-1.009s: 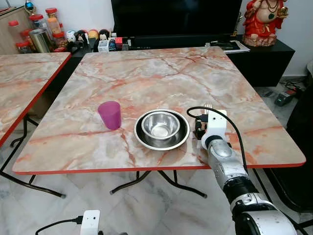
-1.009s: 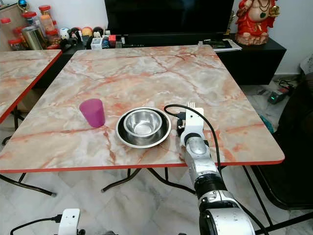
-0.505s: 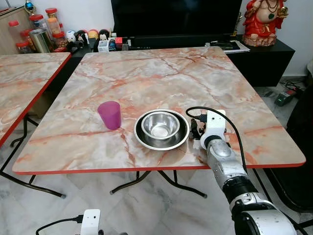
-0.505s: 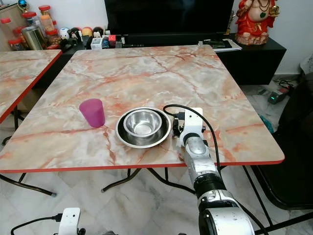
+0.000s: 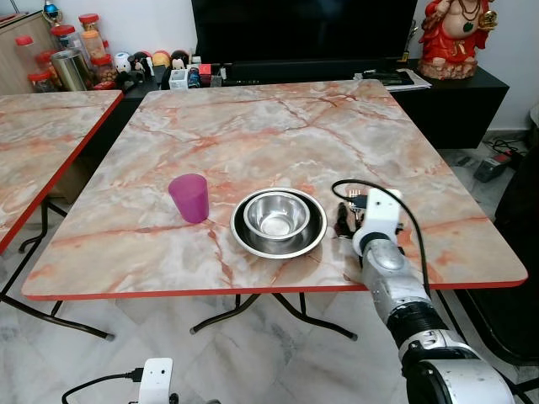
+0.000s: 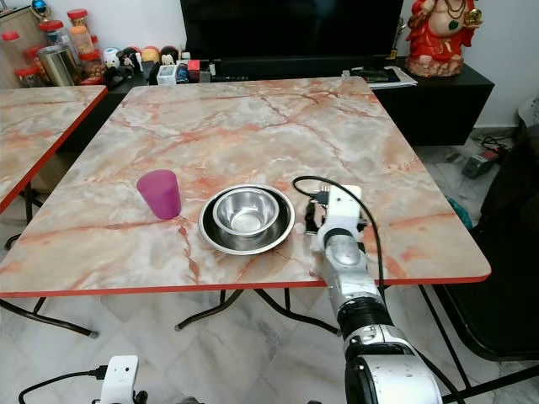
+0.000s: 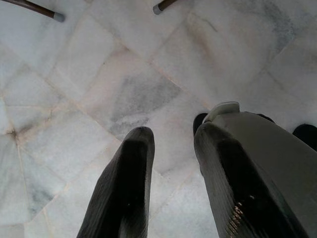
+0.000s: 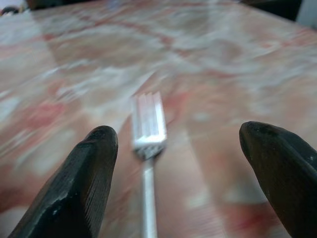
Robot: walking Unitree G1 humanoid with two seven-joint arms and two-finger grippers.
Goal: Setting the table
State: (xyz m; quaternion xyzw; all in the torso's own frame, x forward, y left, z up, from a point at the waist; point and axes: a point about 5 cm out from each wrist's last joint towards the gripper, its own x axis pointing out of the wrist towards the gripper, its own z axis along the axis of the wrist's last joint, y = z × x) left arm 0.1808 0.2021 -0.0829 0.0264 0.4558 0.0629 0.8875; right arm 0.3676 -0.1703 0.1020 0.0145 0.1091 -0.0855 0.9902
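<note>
We read the step in hand as the laying of the fork [image 8: 147, 144] at the right of the place setting. The right gripper [image 8: 178, 173] sits low over the table [image 5: 253, 126] near its front edge, and in the right wrist view its two black fingers [image 8: 74, 183] stand wide apart with the fork lying flat on the marble between them, touching neither finger, tines pointing away from the wrist; so the gripper is fully open and holds nothing. Whether the fork is just laid or about to be taken we cannot tell from these frames; judging by its neat place beside the dish, we judge it set down. Just to the gripper's left stands the steel bowl [image 5: 276, 215], nested in the steel plate [image 5: 313, 244]; the plate's rim is close to the gripper but apart from it. Further to the left, well apart, the purple cup [image 5: 189, 197] stands upright. Beyond the gripper the tabletop runs bare to its far edge. The left gripper [image 7: 173, 168] hangs idle over the floor tiles [image 7: 99, 89], fingers a little apart, empty. Next move, in our judgement: lift the right gripper straight up and draw it back without brushing the fork or nudging the plate; the black cable [image 5: 370, 187] looped at the wrist should be kept off the plate's rim.
</note>
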